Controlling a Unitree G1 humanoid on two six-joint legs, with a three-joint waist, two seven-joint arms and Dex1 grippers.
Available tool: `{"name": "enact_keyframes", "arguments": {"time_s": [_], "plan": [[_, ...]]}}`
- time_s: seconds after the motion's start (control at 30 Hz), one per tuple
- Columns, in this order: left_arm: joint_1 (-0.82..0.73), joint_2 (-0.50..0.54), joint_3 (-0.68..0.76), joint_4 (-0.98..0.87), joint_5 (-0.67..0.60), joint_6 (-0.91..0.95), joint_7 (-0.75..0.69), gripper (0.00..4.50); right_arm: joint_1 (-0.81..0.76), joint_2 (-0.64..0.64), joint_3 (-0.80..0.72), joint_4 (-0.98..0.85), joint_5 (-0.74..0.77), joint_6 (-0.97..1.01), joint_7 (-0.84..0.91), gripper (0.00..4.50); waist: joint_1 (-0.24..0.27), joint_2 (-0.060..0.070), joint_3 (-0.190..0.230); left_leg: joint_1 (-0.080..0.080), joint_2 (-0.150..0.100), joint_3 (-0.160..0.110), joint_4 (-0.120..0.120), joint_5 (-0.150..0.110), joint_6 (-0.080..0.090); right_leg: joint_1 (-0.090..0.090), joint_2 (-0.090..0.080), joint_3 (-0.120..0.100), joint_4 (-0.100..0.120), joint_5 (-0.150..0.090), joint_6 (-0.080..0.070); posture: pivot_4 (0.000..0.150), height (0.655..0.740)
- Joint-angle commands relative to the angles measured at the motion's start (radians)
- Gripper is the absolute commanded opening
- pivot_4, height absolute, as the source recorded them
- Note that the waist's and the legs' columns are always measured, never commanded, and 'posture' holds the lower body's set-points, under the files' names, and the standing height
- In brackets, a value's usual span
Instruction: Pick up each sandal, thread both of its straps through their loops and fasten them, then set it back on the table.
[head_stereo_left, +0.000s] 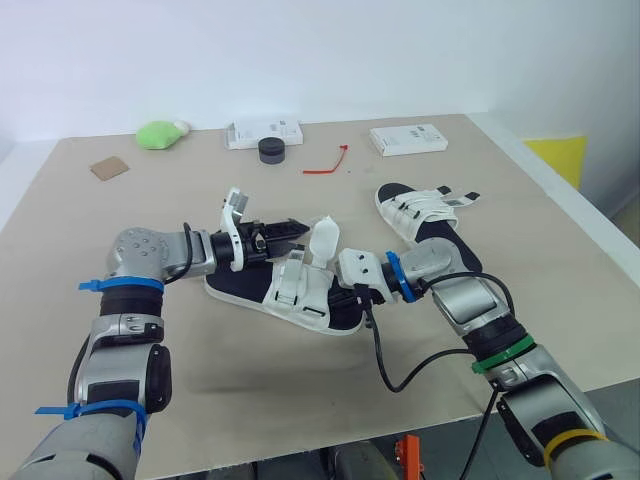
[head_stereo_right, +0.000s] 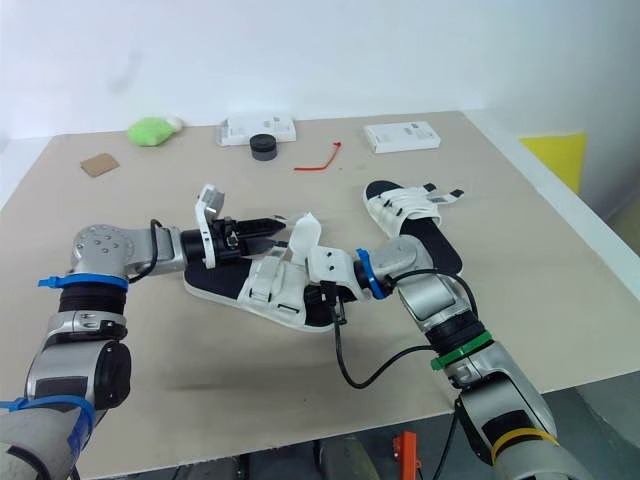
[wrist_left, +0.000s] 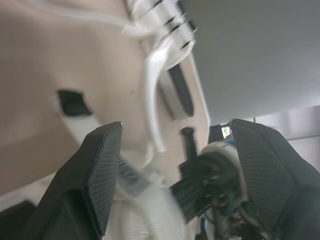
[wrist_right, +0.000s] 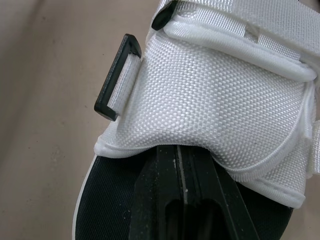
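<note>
Sandal (head_stereo_left: 285, 295): likely light, soft webbing; take the strap (head_stereo_left: 325, 238) tip.
Left claw (head_stereo_left: 292, 232): wide, strap at 12 o'clock.
Right claw (wrist_right: 182, 167): closed, under webbing.

- I see a green lump (head_stereo_left: 160, 133) at the far left, a whitish bit touching its right end.
- A brown cardboard square (head_stereo_left: 109, 168) lies near it, closer in.
- A flat white packet (head_stereo_left: 263, 132) sits back centre, with a black round tub (head_stereo_left: 271, 150) at its front edge.
- A red tie (head_stereo_left: 328, 162) lies just right of the tub.
- A second white box (head_stereo_left: 408, 138) lies farther right.
</note>
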Motion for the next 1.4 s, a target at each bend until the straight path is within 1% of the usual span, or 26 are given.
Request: {"name": "enact_keyframes", "arguments": {"time_s": [0.03, 0.17, 0.33, 0.43, 0.7, 0.83, 0.93, 1.07, 1.2, 1.27, 1.4], "plan": [[0.013, 0.006, -0.040, -0.011, 0.072, -0.006, -0.084, 3.54, 0.034, -0.005, 0.057, 0.034, -0.052, 0.021, 0.002, 0.00, 0.000, 0.000, 0.000, 0.000, 0.000, 0.000, 0.000, 0.000, 0.000, 0.000, 0.000, 0.000, 0.000, 0.000, 0.000, 0.150, 0.7400], [0.016, 0.005, -0.060, -0.016, 0.116, 0.003, -0.155, 3.54, 0.038, -0.008, 0.058, 0.030, -0.053, 0.022, 0.001, 0.00, 0.000, 0.000, 0.000, 0.000, 0.000, 0.000, 0.000, 0.000, 0.000, 0.000, 0.000, 0.000, 0.000, 0.000, 0.000, 0.150, 0.7400], [0.015, 0.026, -0.051, -0.059, 0.119, 0.079, -0.217, 3.54, 0.035, -0.014, 0.055, 0.030, -0.052, 0.021, 0.007, 0.00, 0.000, 0.000, 0.000, 0.000, 0.000, 0.000, -0.001, 0.000, 0.000, 0.000, 0.000, 0.000, 0.000, -0.001, 0.000, 0.150, 0.7400], [0.027, 0.043, -0.034, -0.098, 0.107, 0.133, -0.229, 3.54, 0.029, -0.020, 0.054, 0.034, -0.052, 0.014, 0.018, 0.00, 0.000, 0.000, 0.000, 0.000, 0.000, 0.000, -0.001, -0.001, -0.001, 0.000, 0.000, 0.000, 0.000, -0.002, 0.000, 0.150, 0.7400], [0.057, 0.048, 0.051, -0.228, 0.072, 0.280, -0.214, 3.54, 0.004, -0.047, 0.059, 0.085, -0.071, -0.043, 0.054, 0.00, 0.003, 0.000, 0.000, -0.002, -0.002, -0.002, -0.001, -0.002, -0.002, 0.000, -0.004, -0.002, -0.001, -0.003, 0.001, 0.150, 0.7400], [0.066, 0.055, 0.065, -0.247, 0.056, 0.290, -0.205, 3.54, -0.012, -0.048, 0.059, 0.113, -0.074, -0.064, 0.060, 0.00, 0.004, 0.000, 0.000, -0.004, -0.004, -0.003, 0.000, -0.002, -0.002, 0.001, -0.006, -0.004, -0.003, -0.003, 0.002, 0.150, 0.7400], [0.080, 0.082, 0.060, -0.260, 0.008, 0.290, -0.203, 3.54, -0.030, -0.053, 0.061, 0.141, -0.081, -0.087, 0.068, 0.00, 0.004, 0.000, 0.000, -0.004, -0.005, -0.005, 0.000, -0.002, -0.002, 0.002, -0.007, -0.005, -0.003, -0.003, 0.002, 0.150, 0.7400], [0.097, 0.091, 0.056, -0.283, -0.044, 0.290, -0.178, 3.54, -0.046, -0.055, 0.062, 0.171, -0.085, -0.106, 0.070, 0.00, 0.005, 0.000, 0.000, -0.004, -0.005, -0.006, 0.001, -0.001, -0.002, 0.003, -0.007, -0.006, -0.003, -0.002, 0.003, 0.150, 0.7400], [0.077, 0.086, 0.121, -0.262, -0.034, 0.290, -0.137, 3.54, -0.048, -0.055, 0.062, 0.177, -0.084, -0.112, 0.072, 0.00, 0.006, 0.000, 0.000, -0.004, -0.007, -0.006, 0.002, 0.000, -0.001, 0.004, -0.009, -0.006, -0.003, -0.001, 0.005, 0.150, 0.7400], [0.069, 0.123, 0.138, -0.268, -0.043, 0.290, -0.164, 3.54, -0.043, -0.054, 0.065, 0.174, -0.085, -0.113, 0.071, 0.00, 0.005, 0.000, 0.001, -0.004, -0.007, -0.006, 0.002, 0.001, -0.001, 0.004, -0.009, -0.006, -0.003, -0.001, 0.006, 0.150, 0.7400], [0.140, 0.232, 0.058, -0.348, -0.097, 0.290, -0.255, 3.54, -0.037, -0.052, 0.066, 0.167, -0.081, -0.110, 0.070, 0.00, 0.005, 0.001, 0.001, -0.004, -0.007, -0.007, 0.001, 0.001, -0.001, 0.003, -0.009, -0.006, -0.004, -0.001, 0.006, 0.150, 0.7400]]}}
